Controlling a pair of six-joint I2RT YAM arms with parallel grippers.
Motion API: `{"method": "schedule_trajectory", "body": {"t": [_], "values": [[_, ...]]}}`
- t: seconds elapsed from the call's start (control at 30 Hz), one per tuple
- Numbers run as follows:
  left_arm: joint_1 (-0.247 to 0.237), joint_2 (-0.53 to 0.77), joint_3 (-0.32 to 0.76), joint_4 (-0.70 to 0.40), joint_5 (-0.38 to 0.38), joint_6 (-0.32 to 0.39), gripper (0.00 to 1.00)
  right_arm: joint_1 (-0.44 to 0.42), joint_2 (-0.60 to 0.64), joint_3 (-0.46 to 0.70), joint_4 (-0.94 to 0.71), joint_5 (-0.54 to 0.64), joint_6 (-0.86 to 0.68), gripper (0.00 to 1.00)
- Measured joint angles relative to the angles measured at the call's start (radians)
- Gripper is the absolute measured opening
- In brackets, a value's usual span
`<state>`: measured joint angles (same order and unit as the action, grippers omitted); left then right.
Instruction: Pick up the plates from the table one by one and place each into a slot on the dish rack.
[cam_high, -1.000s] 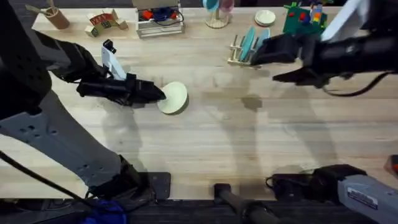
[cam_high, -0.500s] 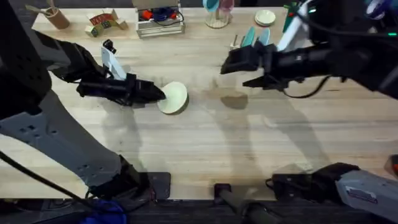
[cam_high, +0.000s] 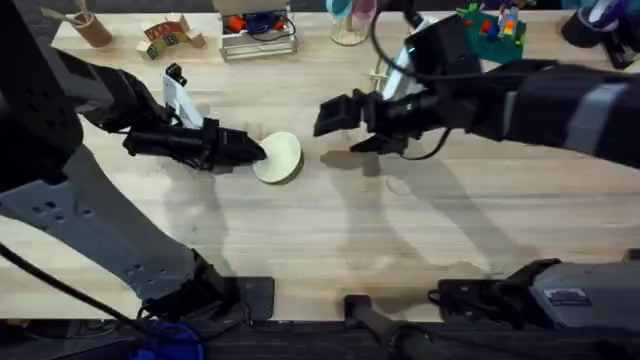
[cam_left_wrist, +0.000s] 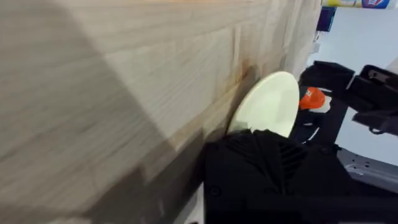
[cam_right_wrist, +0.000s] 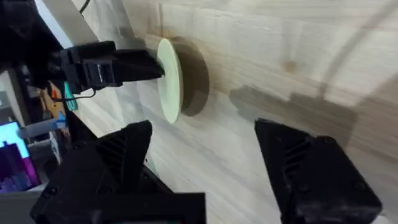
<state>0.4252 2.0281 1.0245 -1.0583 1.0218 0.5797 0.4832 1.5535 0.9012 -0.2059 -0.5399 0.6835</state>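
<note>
**Cream plate gripped on edge at mid-table**

Nearest the arm bases, a broad stretch of the butcher-block table (cam_high: 330, 250) is crossed by arm shadows. Farther in, left of centre, the pale cream-yellow plate (cam_high: 279, 158) is held by the left gripper (cam_high: 255, 152), whose black fingers are closed on the plate's left rim. The plate is plain, round and matte, with no pattern to be made out. It is tilted up on its edge, its lower rim on or close to the wood; contact cannot be confirmed.

Just to the right of the plate, apart from it, the right gripper (cam_high: 338, 112) is seen above the table with its fingers spread and nothing between them.

At the far side, the light-wood dish rack (cam_high: 381, 80) is largely covered by the right arm; what stands in it cannot be told. A whitish wooden crate (cam_high: 258, 38) of coloured items is placed along the far edge.

In the left wrist view the plate (cam_left_wrist: 266, 106) is shown as a smooth cream oval rising above the gripper's dark body. In the right wrist view the plate (cam_right_wrist: 169, 80) is presented edge-on, a thin pale disc casting a dark shadow on the planks, with the left gripper (cam_right_wrist: 154, 65) clamped on it and the right gripper (cam_right_wrist: 205, 155) wide apart in the foreground.
</note>
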Motion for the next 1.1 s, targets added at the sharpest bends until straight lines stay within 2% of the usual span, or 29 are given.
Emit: {"method": "schedule_trajectory", "body": {"t": [0.47, 0.83, 1.1], "values": [[0.0, 0.0, 0.0, 0.0, 0.0, 0.0, 0.04, 0.131, 0.151, -0.001, 0.262, -0.003, 0.107, 0.993], [0.0, 0.0, 0.0, 0.0, 0.0, 0.0, 0.04, 0.149, 0.166, -0.002, 0.331, -0.003, 0.14, 0.992], [0.0, 0.0, 0.0, 0.0, 0.0, 0.0, 0.042, 0.174, 0.19, -0.002, 0.392, -0.003, 0.172, 0.955]]}}
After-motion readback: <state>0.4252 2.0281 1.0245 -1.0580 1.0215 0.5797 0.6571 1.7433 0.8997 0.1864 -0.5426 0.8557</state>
